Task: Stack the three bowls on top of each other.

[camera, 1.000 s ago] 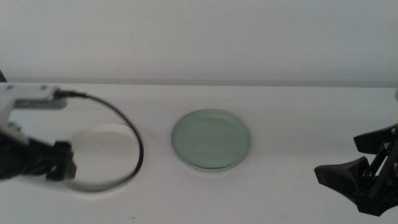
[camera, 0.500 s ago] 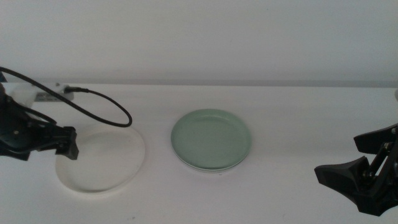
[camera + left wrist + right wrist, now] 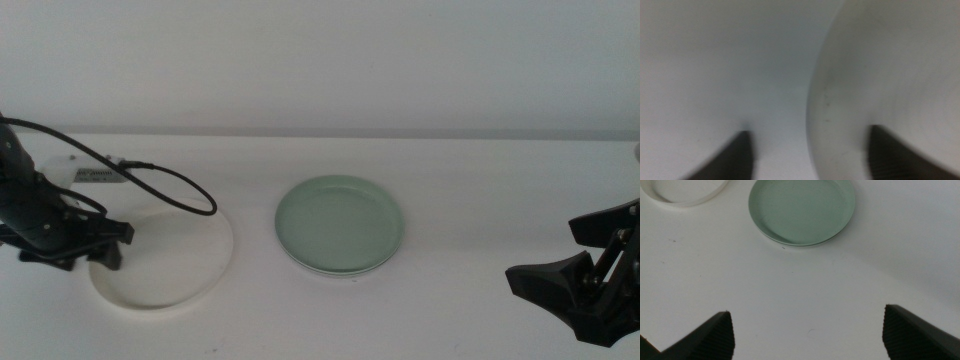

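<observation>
The cream-white bowl [image 3: 170,265] lies on the table at the left. My left gripper [image 3: 108,248] is at its left rim. In the left wrist view this gripper [image 3: 807,140] is open, one jaw over the bare table and the other over the bowl [image 3: 890,65], with the rim between them. The mint green bowl [image 3: 340,220] sits in the middle on top of another bowl, of which only a pale grey rim [image 3: 335,271] shows. My right gripper [image 3: 590,270] waits open at the right front, well apart from the mint bowl [image 3: 802,210].
A black cable [image 3: 170,185] loops from the left arm over the table behind the white bowl. A white wall stands behind the table's far edge [image 3: 400,137]. Bare white tabletop lies between the stack and the right gripper.
The left arm has moved down and across to the white bowl, and its gripper now sits low at the bowl's left rim. The bowls and the right arm have not moved.
</observation>
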Controlling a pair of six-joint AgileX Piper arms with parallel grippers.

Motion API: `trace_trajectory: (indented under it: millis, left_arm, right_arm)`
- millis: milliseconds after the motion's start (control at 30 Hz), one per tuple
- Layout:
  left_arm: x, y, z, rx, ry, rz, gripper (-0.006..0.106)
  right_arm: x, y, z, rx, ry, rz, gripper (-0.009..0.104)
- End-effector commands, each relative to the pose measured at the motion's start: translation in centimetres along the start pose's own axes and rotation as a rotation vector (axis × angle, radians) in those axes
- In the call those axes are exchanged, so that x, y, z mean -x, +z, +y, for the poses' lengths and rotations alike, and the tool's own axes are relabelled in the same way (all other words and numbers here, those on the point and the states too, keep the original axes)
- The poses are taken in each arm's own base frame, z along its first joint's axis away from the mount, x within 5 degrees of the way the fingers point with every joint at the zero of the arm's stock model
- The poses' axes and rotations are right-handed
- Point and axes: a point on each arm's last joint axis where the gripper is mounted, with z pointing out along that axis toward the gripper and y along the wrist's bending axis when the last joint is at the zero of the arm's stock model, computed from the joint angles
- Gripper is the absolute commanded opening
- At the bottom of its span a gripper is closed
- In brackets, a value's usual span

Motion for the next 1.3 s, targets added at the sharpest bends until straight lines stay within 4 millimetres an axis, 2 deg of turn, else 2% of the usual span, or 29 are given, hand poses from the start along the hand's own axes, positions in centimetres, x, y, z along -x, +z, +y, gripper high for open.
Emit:
trace_trajectory:
  millis: [0,100,133,233,367,500,600,633,667,867,967,1067,1267]
  left_arm:
    - [-0.6,1.0,-0.1,-0.033,-0.03,0.063,0.042]
    - [-0.7,1.0,-0.2,-0.037,-0.045,0.072,0.004]
    - [-0.8,1.0,-0.2,-0.039,-0.044,0.08,-0.002]
    - [-0.5,-0.9,-0.3,-0.042,-0.037,0.103,-0.002]
    - [0.7,-6.7,-1.6,0.025,-0.049,0.078,-0.002]
    - [2.7,-11.8,-4.7,0.032,-0.019,0.017,-0.002]
    - [4.9,-12.7,-8.2,0.012,0.006,-0.03,-0.001]
    - [5.4,-12.6,-9.2,0.007,0.012,-0.024,-0.001]
    - [6.6,-12.1,-11.9,-0.018,0.042,-0.008,-0.001]
    - [9.2,-9.0,-19.1,-0.073,0.14,0.016,-0.001]
    - [9.7,-7.4,-21.1,-0.074,0.164,0.036,-0.001]
    - [9.8,-6.0,-22.0,-0.089,0.166,0.058,-0.001]
    - [10.0,-3.5,-22.6,-0.124,0.159,0.09,-0.001]
  right_arm:
    - [0.0,0.0,0.0,-0.005,-0.008,-0.009,0.079]
    - [0.0,0.0,0.0,-0.005,-0.008,-0.009,0.079]
    - [0.0,0.0,0.0,-0.005,-0.008,-0.009,0.079]
    - [0.0,0.0,0.0,-0.005,-0.008,-0.009,0.079]
    - [0.0,0.0,0.0,-0.005,-0.008,-0.009,0.079]
    - [0.0,0.0,0.0,-0.005,-0.008,-0.009,0.079]
    - [0.0,0.0,0.0,-0.005,-0.008,-0.009,0.079]
    - [0.0,0.0,0.0,-0.005,-0.008,-0.009,0.079]
    - [0.0,0.0,0.0,-0.005,-0.008,-0.009,0.079]
    - [0.0,0.0,0.0,-0.005,-0.008,-0.009,0.079]
    - [0.0,0.0,0.0,-0.005,-0.008,-0.009,0.079]
    - [0.0,0.0,0.0,-0.005,-0.008,-0.009,0.079]
    - [0.0,0.0,0.0,-0.005,-0.008,-0.009,0.079]
